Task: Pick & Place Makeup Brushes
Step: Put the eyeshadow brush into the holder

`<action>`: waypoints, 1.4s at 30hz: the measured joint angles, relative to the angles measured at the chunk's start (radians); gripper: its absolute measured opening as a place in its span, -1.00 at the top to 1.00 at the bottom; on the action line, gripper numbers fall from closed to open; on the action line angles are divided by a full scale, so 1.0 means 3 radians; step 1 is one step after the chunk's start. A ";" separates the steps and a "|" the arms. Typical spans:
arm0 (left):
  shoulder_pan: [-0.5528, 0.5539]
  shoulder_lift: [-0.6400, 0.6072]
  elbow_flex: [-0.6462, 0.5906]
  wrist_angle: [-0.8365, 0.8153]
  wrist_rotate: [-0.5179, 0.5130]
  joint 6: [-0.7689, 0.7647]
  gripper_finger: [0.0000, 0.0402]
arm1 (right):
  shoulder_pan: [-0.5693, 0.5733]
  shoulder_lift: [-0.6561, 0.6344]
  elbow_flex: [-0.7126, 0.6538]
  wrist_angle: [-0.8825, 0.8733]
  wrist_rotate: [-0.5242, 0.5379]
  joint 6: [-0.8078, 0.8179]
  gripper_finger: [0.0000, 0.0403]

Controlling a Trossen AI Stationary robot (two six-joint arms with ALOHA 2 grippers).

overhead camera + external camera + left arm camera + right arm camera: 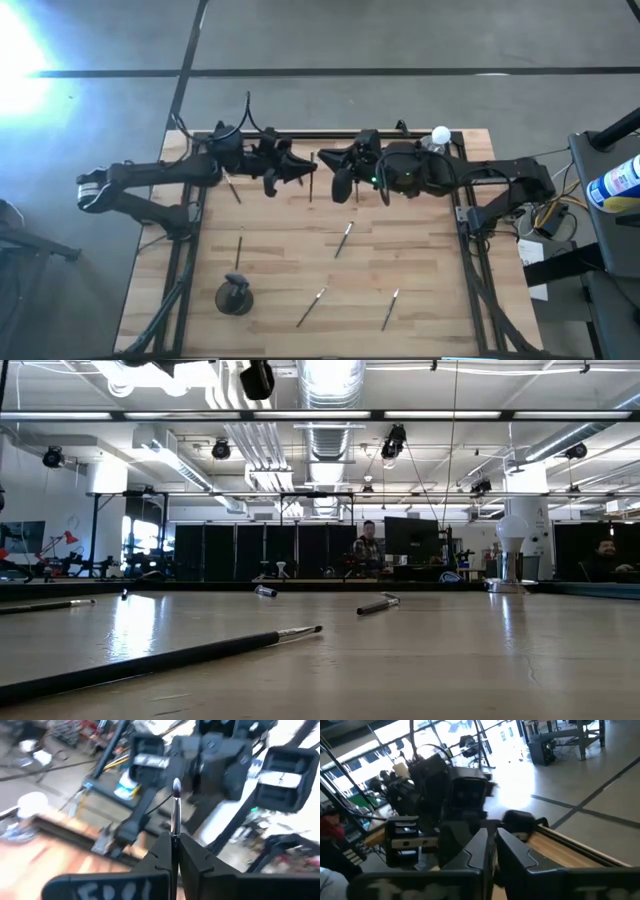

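The handle of the brush (pixel 175 815) in the left gripper (pixel 172 851) is disappearing between the fingers, the near brush (pixel 150 661) is running off the low view's left edge, and the right gripper (pixel 490 851) is showing only a blurred sliver between its fingers.

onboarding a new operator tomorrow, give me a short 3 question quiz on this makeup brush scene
1. True or false: the left gripper is shut on a brush.
2. Which sits nearest the dark cup in the high view? A) white ball B) thin brush C) blue bottle
3. Where do both grippers meet, far or near table edge?

Key: 1 true; 2 B; 3 far edge, right gripper facing the left one.
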 joint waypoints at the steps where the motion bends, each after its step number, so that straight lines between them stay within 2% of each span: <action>1: -0.0003 -0.0054 0.0017 -0.0181 -0.0024 0.0041 0.96 | -0.0001 -0.0032 0.0000 -0.0067 0.0006 -0.0012 0.77; 4: -0.0066 -0.0226 0.0039 -0.0688 -0.0162 0.0133 0.96 | -0.0001 -0.0125 0.0000 -0.0239 0.0014 -0.0110 0.74; 7: -0.0223 -0.0422 0.0018 -0.1099 -0.0369 0.0171 0.96 | -0.0004 -0.0210 -0.0016 -0.0414 0.0033 -0.0163 0.80; 11: -0.0631 -0.0648 -0.0041 -0.1782 -0.0884 0.0178 0.96 | -0.0006 -0.0303 -0.0073 -0.0584 0.0099 -0.0216 0.94; 17: -0.1576 -0.0861 -0.0252 -0.2189 -0.1908 -0.0100 0.96 | -0.0008 -0.0445 -0.0205 -0.0591 0.0086 -0.0352 0.96; 20: -0.2102 -0.0947 -0.0464 -0.2209 -0.2449 -0.0428 0.96 | -0.0013 -0.0506 -0.0236 -0.0664 0.0083 -0.0354 0.96; 26: -0.3264 -0.1101 -0.0843 -0.2207 -0.3784 -0.0992 0.96 | -0.0011 -0.0618 -0.0339 -0.0728 0.0080 -0.0365 0.96; 29: -0.3770 -0.1093 -0.0939 -0.2232 -0.4267 -0.1262 0.96 | -0.0017 -0.0663 -0.0404 -0.0732 0.0094 -0.0364 0.96; 34: -0.4314 -0.0930 -0.0970 -0.2262 -0.4579 -0.1687 0.96 | -0.0032 -0.0657 -0.0440 -0.0730 0.0097 -0.0354 0.96; 42: -0.4546 -0.0515 -0.0964 -0.2344 -0.4457 -0.2201 0.96 | -0.0054 -0.0586 -0.0440 -0.0731 0.0174 -0.0360 0.96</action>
